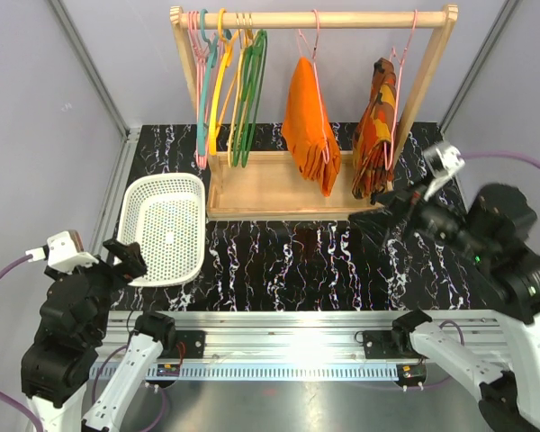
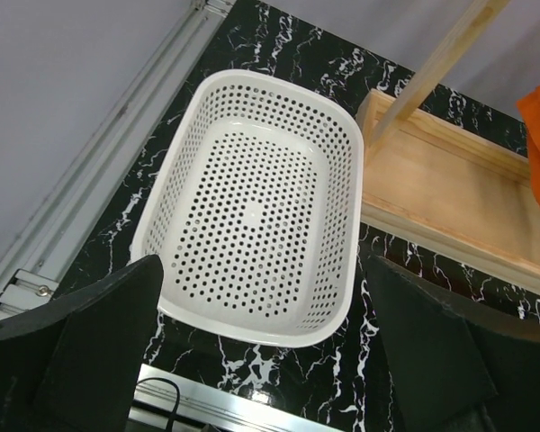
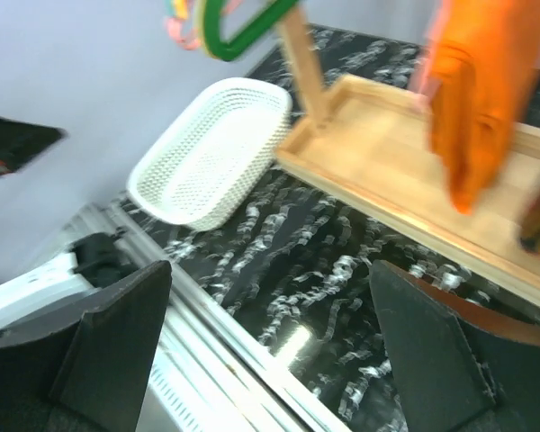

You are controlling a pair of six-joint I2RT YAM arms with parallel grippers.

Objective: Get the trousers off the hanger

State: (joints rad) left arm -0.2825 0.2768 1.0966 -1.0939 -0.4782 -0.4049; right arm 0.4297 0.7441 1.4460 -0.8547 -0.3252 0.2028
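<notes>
At the near left corner of the bench (image 1: 297, 261), the left hand (image 1: 128, 256) hangs wide open and holds nothing, well above the near rim of the white basket (image 1: 166, 177). The wooden rack (image 1: 310, 18) stands along the far edge. The orange trousers (image 1: 310, 126) hang from the pink hanger (image 1: 316, 36) at mid-rail, above the rack's tray. Near the right edge, the right hand (image 1: 378, 216) is spread wide and empty, close to the foot of a patterned garment (image 1: 376, 126).
</notes>
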